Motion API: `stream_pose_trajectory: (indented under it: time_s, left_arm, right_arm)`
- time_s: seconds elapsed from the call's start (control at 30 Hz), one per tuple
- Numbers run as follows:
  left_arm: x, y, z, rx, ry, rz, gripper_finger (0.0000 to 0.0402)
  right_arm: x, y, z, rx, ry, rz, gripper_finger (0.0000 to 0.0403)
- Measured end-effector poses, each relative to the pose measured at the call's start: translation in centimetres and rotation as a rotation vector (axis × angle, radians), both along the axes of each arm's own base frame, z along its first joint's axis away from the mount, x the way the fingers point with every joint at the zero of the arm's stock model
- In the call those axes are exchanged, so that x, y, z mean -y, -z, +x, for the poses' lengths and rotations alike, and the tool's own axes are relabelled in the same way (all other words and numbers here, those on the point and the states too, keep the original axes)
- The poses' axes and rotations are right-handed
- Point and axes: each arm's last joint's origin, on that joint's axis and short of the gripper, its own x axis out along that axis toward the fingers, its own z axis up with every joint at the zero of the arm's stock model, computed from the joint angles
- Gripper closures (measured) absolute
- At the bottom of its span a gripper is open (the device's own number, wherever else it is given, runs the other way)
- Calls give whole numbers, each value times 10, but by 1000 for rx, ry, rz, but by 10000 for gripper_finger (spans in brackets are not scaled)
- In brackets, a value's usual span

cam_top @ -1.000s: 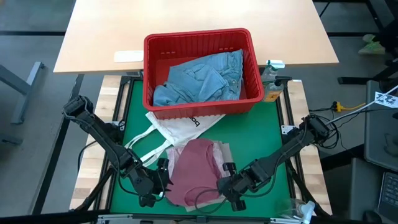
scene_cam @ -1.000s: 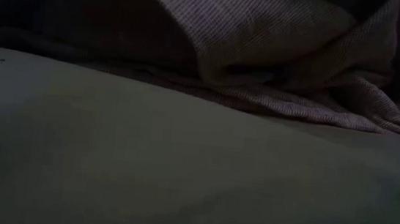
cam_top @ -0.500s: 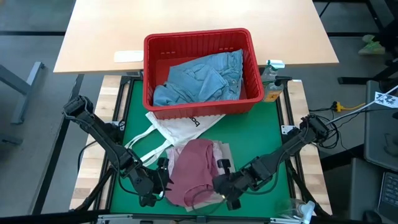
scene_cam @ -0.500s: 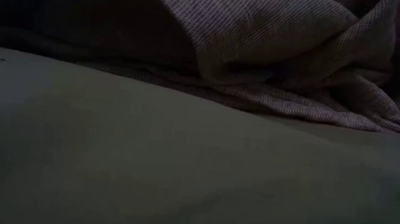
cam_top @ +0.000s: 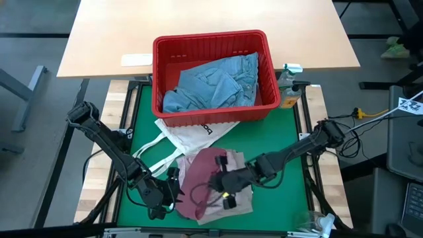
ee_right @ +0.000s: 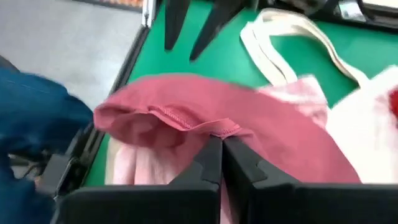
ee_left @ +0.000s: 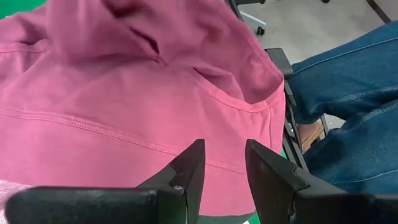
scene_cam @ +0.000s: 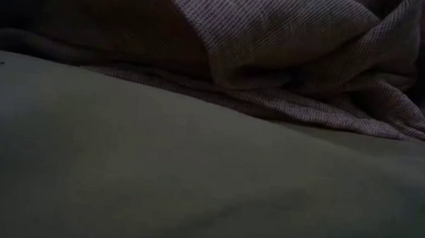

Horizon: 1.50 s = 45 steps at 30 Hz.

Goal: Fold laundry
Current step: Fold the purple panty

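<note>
The high view shows one red plastic basket (cam_top: 211, 74) in the upper middle of the frame, holding one pair of light blue denim jeans (cam_top: 215, 82). Below it lies one white tote bag (cam_top: 188, 135). One pink top (cam_top: 205, 175) lies at lower centre, with one paler garment (cam_top: 232, 201) beside it. Two grippers show: the left gripper (cam_top: 173, 192) and the right gripper (cam_top: 221, 188).

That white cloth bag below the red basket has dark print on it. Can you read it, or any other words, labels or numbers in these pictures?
White bag: dark lettering, mostly hidden under the red basket, too small to read.
Bottle beside the basket: orange label, unreadable.
White tag at the right edge: black marks, unreadable.
No other text shows.
</note>
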Motion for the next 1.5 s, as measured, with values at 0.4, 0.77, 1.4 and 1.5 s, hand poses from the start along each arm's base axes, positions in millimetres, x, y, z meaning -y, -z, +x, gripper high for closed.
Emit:
stream_pose_trajectory:
  time_s: [0.4,0.77,1.4,1.5]
  left_arm:
    - [0,-1,0,6,4,0,292]
    - [0,0,0,6,5,0,292]
    - [0,0,0,5,4,1,292]
    - [0,0,0,5,4,1,292]
  right_arm:
    - [19,43,41,-7,-53,-49,398]
    - [21,48,46,9,-38,-53,396]
    - [24,13,46,-11,22,-129,195]
    - [26,1,40,-62,21,-150,186]
